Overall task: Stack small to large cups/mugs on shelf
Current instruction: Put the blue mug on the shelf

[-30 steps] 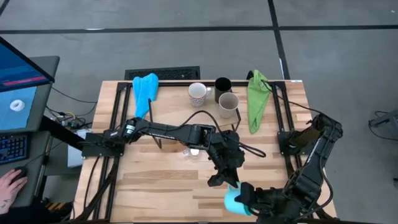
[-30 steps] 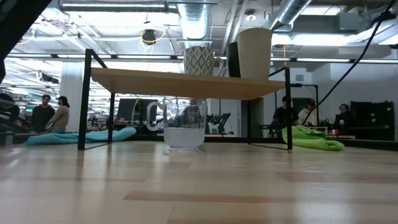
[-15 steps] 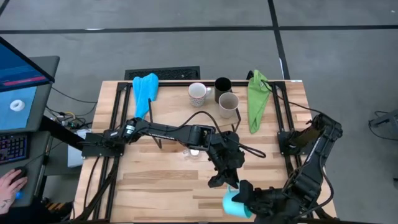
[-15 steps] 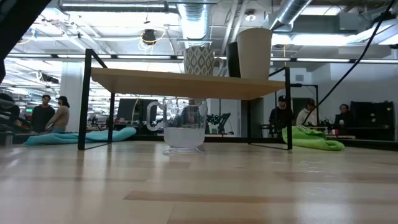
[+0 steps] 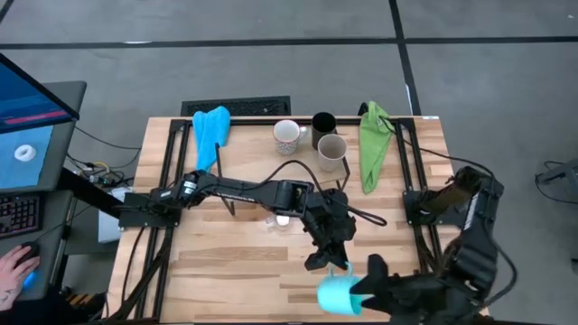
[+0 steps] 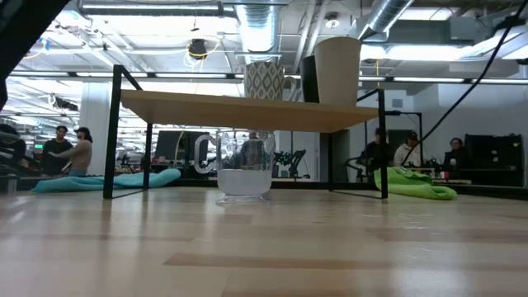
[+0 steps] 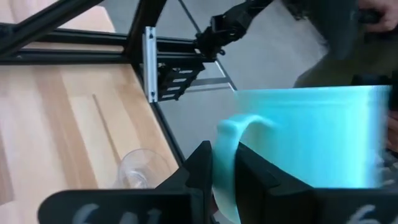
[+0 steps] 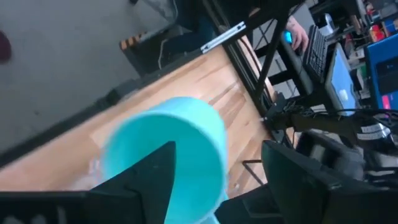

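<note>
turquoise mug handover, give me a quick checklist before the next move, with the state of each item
1. Left gripper pinching the turquoise mug by its handle: ok, fingers closed on either side of it in the left wrist view.
2. Right gripper let go of the mug: ok, fingers spread either side with gaps.
3. Mug upright: not ok, it lies tilted on its side.
4. Room on the shelf for another cup: cannot tell; white mug, black cup and beige-grey mug already there.
5. Clear glass under the shelf out of the way: cannot tell.
</note>
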{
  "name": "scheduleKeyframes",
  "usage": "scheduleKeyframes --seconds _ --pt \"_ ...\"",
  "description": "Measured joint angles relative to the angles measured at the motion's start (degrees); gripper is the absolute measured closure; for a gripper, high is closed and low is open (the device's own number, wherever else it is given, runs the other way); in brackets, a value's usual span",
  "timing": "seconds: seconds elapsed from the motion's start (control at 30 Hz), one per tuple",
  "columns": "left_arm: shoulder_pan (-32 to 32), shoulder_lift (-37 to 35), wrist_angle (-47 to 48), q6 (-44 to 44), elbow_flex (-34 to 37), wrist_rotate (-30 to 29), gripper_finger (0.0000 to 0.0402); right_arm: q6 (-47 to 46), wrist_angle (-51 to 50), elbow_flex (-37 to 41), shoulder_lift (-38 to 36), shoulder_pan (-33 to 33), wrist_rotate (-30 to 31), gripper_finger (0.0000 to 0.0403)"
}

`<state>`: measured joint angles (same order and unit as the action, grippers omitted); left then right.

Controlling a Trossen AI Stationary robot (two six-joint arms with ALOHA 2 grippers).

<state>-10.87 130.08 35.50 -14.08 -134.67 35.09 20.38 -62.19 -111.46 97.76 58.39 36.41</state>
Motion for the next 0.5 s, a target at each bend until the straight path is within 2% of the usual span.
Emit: scheduleKeyframes --seconds 0.2,0.37,0.43,0.5 --pt "-0.5 -0.3 0.8 -1.4 0.0 -4.5 0.0397 -13.6 -7.7 -6.8 0.0 5.7 6.7 0.0148" --pt "-1.9 -1.8 4.3 -1.2 0.0 -10.2 0.0396 -23.6 -12.7 -10.1 0.0 11.2 14.9 0.0148" --pt "-2.8 -2.9 5.4 -1.5 0.0 -14.2 0.0398 -26.7 -13.5 -10.4 0.0 13.0 17.6 0.0148" --pt "-4.0 -4.2 7.0 -2.5 0.0 -20.7 0.0399 -30.9 -15.0 -10.4 0.0 14.7 20.0 0.0148"
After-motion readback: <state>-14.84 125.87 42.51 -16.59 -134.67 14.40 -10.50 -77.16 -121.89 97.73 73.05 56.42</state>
